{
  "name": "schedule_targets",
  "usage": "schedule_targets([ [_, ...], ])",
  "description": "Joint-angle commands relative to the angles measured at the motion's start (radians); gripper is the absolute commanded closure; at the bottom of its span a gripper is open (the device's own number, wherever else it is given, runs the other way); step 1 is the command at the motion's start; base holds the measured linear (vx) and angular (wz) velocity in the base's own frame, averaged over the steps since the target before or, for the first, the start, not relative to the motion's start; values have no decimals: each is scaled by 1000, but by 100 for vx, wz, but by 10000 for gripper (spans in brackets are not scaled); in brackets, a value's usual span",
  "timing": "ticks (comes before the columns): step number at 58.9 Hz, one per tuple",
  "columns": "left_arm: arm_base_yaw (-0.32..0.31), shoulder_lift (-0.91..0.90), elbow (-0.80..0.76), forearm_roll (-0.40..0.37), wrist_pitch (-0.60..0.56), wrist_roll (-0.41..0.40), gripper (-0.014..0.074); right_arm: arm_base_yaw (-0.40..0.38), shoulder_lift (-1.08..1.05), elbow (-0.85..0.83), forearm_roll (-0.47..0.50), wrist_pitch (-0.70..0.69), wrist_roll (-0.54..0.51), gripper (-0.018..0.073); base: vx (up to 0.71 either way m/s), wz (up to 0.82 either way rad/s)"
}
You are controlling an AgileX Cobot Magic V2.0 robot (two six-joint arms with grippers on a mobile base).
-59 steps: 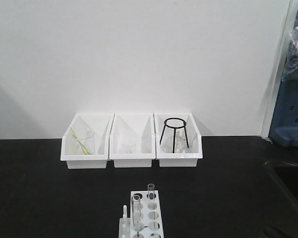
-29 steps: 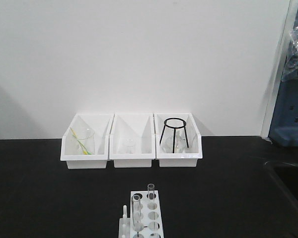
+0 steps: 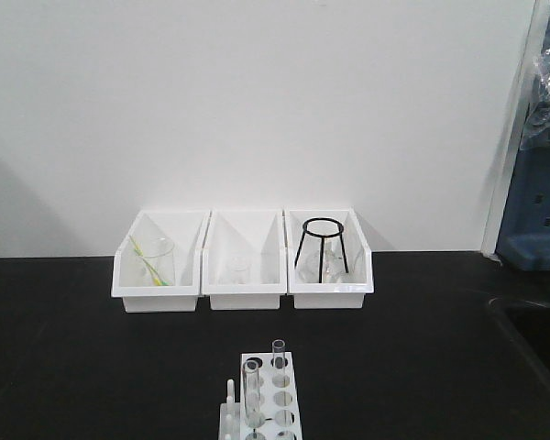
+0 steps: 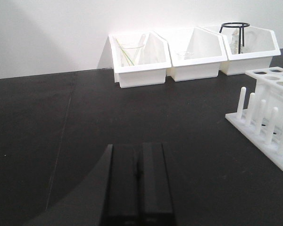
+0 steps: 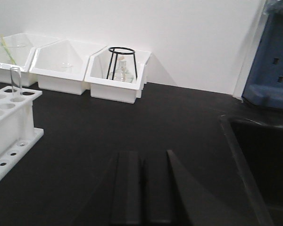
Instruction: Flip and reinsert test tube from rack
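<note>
White rack [image 3: 266,396] holds two glass tubes: one tube [image 3: 252,392] in front, a second [image 3: 279,355] behind. Three bins [image 3: 247,259] line the wall. Left gripper [image 4: 136,183] sits pressed together, rack to its right; right gripper [image 5: 142,186] likewise closed, rack to its left, neither holding anything.

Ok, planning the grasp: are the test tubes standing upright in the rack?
Yes. Both test tubes stand upright in holes of the rack, open rims up. Neither gripper touches them.
</note>
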Motion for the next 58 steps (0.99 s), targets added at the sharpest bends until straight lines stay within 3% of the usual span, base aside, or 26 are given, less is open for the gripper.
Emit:
schedule_targets([
  [1,0,-7,-4,-5,-81,-9,602,-21,-85,32,2,-98,17,570,0,0],
  [10,0,-7,-4,-5,-81,-9,602,-19,-220,60,1,-43,20,570,0,0],
  [58,0,-7,-4,-5,-80,-9,602,-18,-215,60,-4,-40,20,570,0,0],
])
